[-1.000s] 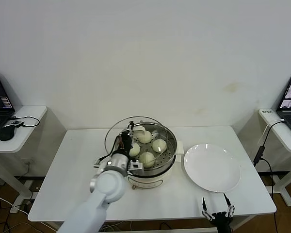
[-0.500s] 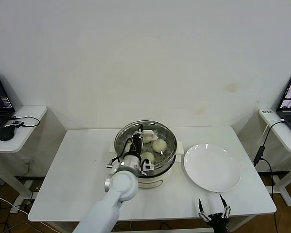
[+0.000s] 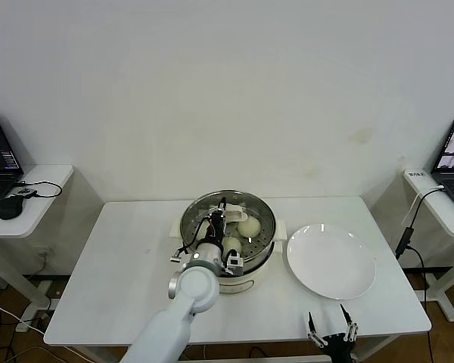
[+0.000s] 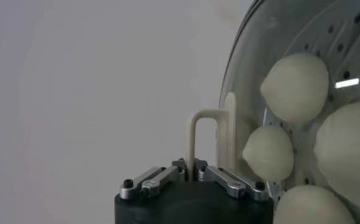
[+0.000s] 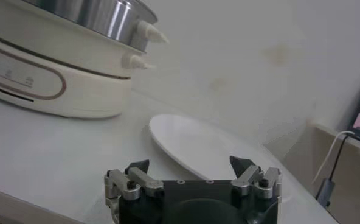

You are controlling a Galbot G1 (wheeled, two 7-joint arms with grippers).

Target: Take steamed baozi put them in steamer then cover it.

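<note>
Four buns (image 4: 294, 88) already sit on the perforated tray inside the steamer (image 3: 228, 261), so the loading part looks finished and the covering step is the one in hand. The glass lid (image 3: 227, 219) lies over the pot's mouth in the head view, apparently seated on the rim, though I cannot tell whether it rests evenly all round. The left gripper (image 4: 191, 172) is above it, its jaws clamped together on the cream bar handle (image 4: 202, 140), as the left wrist view shows. The right gripper (image 5: 191, 164) waits at the near edge of the desk (image 3: 121, 265), below the empty white plate (image 3: 331, 261), its jaws apart and holding nothing.

My judgement is that the next move calls for the left jaws to part and let go of the handle, then for the arm to draw back level so the lid is not lifted off the rim by the jaw under the bar.
</note>
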